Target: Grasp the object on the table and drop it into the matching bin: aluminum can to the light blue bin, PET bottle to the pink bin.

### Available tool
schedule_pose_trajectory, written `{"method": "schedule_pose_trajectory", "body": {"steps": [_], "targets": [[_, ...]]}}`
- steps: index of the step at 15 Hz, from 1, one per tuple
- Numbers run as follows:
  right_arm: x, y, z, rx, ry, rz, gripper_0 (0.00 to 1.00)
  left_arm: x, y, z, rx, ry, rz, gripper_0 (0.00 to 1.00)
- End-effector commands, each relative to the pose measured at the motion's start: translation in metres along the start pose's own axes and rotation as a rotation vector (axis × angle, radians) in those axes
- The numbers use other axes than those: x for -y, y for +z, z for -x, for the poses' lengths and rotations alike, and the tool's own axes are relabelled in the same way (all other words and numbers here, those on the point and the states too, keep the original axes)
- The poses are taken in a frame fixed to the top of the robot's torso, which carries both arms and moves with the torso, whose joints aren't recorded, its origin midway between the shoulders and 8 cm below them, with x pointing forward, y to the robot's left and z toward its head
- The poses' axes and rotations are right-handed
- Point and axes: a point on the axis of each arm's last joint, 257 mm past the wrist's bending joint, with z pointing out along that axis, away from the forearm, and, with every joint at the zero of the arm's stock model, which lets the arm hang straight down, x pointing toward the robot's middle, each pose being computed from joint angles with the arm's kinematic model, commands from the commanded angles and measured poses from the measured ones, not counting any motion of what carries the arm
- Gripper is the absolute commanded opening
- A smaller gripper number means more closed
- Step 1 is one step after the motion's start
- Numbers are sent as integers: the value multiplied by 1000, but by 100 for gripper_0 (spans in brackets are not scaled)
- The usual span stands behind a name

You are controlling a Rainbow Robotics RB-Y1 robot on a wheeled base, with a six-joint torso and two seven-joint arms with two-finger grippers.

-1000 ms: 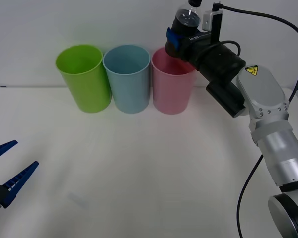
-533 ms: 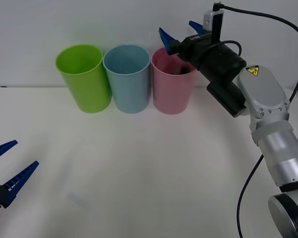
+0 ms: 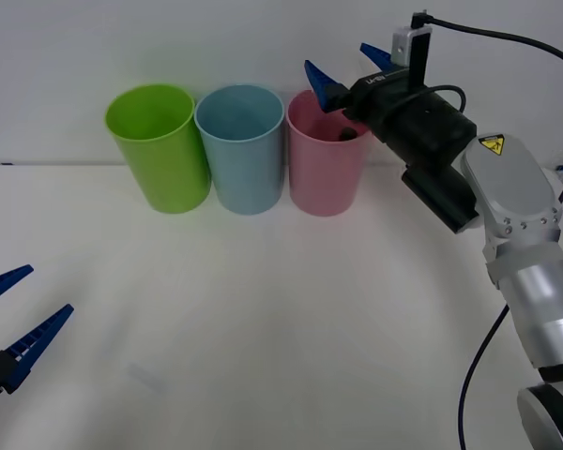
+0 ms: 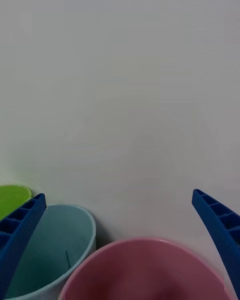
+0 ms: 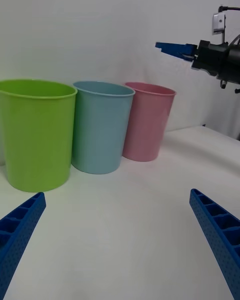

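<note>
Front view, left to right: the left gripper [image 3: 9, 323] waits spread low over the table [image 3: 263, 328]; lime green bin [image 3: 159, 145], light blue bin [image 3: 241, 145], pink bin [image 3: 325, 155] with the PET bottle [image 3: 347, 134] inside; right gripper [image 3: 347, 67] gapes empty above its rim

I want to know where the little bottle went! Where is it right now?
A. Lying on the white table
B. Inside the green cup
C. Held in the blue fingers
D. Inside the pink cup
D: a dark shape, the bottle, sits just inside the rim of the pink cup, and the right gripper above it is open with nothing between its fingers.
</note>
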Motion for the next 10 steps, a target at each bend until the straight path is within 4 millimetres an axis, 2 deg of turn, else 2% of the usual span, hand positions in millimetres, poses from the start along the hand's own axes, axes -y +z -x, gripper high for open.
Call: {"method": "schedule_pose_trajectory", "body": {"steps": [1, 6, 10], "targets": [[-2, -16, 1, 4, -14, 16, 100, 0, 0, 0, 0, 0, 0, 100], [-9, -52, 6, 13, -40, 49, 100, 0, 0, 0, 0, 0, 0, 100], [-11, -91, -2, -13, -59, 95, 100, 0, 0, 0, 0, 0, 0, 100]]}}
